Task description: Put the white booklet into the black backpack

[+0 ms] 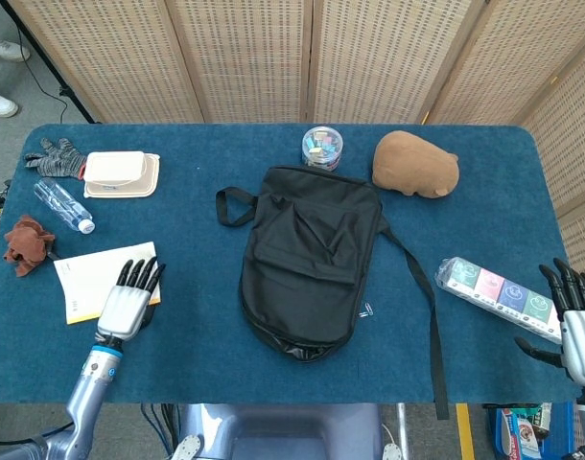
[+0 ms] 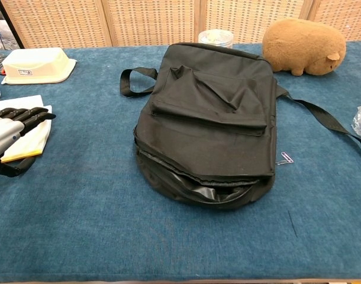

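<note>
Left hand (image 1: 126, 305) lies palm-down over the right edge of the white booklet (image 1: 86, 281), fingers (image 1: 139, 274) straight and slightly spread, pointing toward 12 o'clock; the thumb sits off the booklet's near-right corner. Whether the thumb is under the edge cannot be told from either view, and no grip on the booklet is visible. In the chest view the same hand (image 2: 13, 127) shows at the far left with its dark fingertips over the booklet (image 2: 28, 139).

Right hand (image 1: 576, 321) sits at the tabletop's 4 o'clock corner, fingers extended and apart, holding nothing. It is just beside the near end of a clear box of coloured packets (image 1: 496, 296).

Booklet location: about 8 o'clock on the blue tabletop (image 1: 197, 335), lying flat and slightly rotated. Black backpack (image 1: 310, 259) lies flat at centre, well apart from the booklet, carry loop toward 10 o'clock, one long strap (image 1: 429, 326) trailing toward 5 o'clock. The chest view shows a zippered seam running along its near end (image 2: 210, 192); a small paper clip (image 2: 284, 158) lies just right of it.

Other items:
- brown plush animal (image 1: 415, 164), 1 o'clock
- clear round tub (image 1: 322, 147), 12 o'clock
- cream lidded container (image 1: 119, 173), grey glove (image 1: 53, 157), plastic bottle (image 1: 64, 206), brown crumpled cloth (image 1: 28, 244), all at 9–10 o'clock.
</note>
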You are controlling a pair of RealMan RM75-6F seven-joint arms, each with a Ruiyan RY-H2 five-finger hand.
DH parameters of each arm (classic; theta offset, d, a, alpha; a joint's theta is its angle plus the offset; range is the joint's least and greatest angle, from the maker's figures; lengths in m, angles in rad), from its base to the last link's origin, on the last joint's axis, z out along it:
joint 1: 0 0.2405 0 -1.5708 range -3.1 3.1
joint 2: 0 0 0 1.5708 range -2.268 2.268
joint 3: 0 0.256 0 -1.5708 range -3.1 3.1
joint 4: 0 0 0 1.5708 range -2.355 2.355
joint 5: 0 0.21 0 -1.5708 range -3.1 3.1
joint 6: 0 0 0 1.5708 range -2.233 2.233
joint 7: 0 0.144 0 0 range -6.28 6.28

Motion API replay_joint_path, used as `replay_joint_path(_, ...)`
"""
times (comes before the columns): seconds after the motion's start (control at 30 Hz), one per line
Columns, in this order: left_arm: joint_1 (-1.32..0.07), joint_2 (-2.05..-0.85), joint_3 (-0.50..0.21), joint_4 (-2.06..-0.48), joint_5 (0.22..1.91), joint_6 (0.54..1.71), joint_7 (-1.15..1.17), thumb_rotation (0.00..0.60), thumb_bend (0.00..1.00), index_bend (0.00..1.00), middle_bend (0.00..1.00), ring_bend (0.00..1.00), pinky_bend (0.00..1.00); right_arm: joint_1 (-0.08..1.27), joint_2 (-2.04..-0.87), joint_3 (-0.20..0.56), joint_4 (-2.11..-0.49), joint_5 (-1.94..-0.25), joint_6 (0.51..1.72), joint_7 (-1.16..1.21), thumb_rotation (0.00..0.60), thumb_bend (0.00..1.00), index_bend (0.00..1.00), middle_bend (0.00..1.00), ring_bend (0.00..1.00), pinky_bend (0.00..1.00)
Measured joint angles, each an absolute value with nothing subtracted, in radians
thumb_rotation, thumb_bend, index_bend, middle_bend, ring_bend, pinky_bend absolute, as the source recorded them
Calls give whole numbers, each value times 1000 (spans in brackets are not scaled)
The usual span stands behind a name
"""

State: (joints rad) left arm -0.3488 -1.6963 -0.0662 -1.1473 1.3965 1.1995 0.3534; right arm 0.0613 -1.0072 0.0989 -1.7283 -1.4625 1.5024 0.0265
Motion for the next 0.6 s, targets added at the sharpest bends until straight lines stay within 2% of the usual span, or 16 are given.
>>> replay_joint_path(0.1,-349,-1696,-69,-1141,1382,1191,351,600,275,0,0,0,0,62,-1006,99,-1727,-1463,1501,30,600,0,0,0,0,0)
replay_joint_path(0.27,-349,-1694,-74,-1132,1354,1171,356,600,420,0,0,0,0,63,-1008,99,-1726,-1464,1500,28,600,0,0,0,0,0)
replay_joint_path(0.6,-350,-1695,-79,-1107,1342,1175,345,600,423,0,0,0,0,65,-1013,97,-1725,-1465,1494,20,600,0,0,0,0,0)
